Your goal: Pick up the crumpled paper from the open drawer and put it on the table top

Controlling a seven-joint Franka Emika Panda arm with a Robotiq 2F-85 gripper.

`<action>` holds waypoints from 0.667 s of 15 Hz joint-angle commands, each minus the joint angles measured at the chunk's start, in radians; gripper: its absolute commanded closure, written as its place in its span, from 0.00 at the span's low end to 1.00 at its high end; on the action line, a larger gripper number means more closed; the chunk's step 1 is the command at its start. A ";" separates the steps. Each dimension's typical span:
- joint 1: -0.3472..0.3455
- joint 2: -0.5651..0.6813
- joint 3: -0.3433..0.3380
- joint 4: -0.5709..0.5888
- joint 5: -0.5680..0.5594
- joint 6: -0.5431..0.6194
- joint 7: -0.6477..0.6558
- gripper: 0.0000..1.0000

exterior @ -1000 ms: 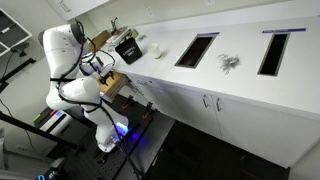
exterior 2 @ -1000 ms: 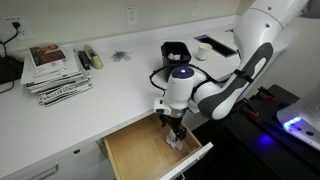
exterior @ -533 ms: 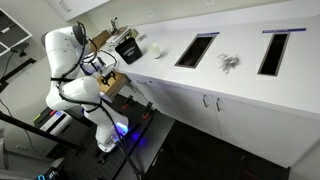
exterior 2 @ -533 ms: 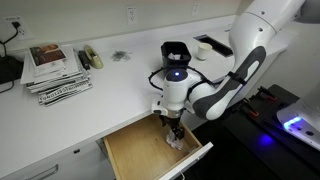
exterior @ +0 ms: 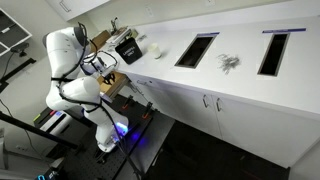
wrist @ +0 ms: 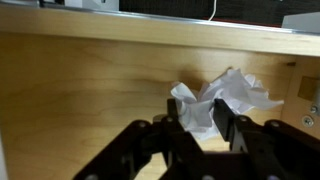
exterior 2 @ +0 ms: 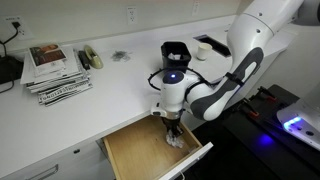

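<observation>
The crumpled paper (wrist: pixel 240 92), white and lumpy, lies on the tan wood floor of the open drawer (wrist: pixel 80 100) near its front right corner. My gripper (wrist: pixel 197 106) reaches down into the drawer, its two black fingers closed in on the paper's left part and touching it on both sides. An exterior view shows the gripper (exterior 2: pixel 174 132) low in the drawer (exterior 2: pixel 135 152) over the paper (exterior 2: pixel 181 142). Behind the drawer runs the white table top (exterior 2: pixel 115 88), which also shows in an exterior view (exterior: pixel 240 88).
A black box (exterior 2: pixel 177 52) and a stack of magazines (exterior 2: pixel 55 72) stand on the table top. Two dark cut-outs (exterior: pixel 196 50) (exterior: pixel 273 52) and a small crumpled object (exterior: pixel 229 63) lie further along. White cabinet doors (exterior: pixel 215 108) are below.
The jaws have narrowed from wide open onto the paper. The arm has barely moved.
</observation>
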 commanded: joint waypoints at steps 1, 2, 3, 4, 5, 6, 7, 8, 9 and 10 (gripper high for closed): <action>0.014 0.014 -0.002 0.042 -0.005 -0.051 0.026 0.88; 0.015 0.015 -0.003 0.045 -0.006 -0.055 0.027 0.95; 0.016 0.015 -0.003 0.048 -0.006 -0.056 0.027 0.99; 0.018 0.015 -0.004 0.050 -0.006 -0.059 0.029 1.00; 0.023 0.010 -0.006 0.049 -0.009 -0.062 0.035 1.00; 0.029 -0.001 -0.009 0.045 -0.014 -0.063 0.042 0.98; 0.039 -0.020 -0.015 0.035 -0.022 -0.063 0.054 1.00; 0.048 -0.032 -0.019 0.031 -0.028 -0.063 0.064 0.99; 0.060 -0.058 -0.026 0.018 -0.037 -0.063 0.081 0.99; 0.075 -0.087 -0.035 0.004 -0.051 -0.065 0.108 0.99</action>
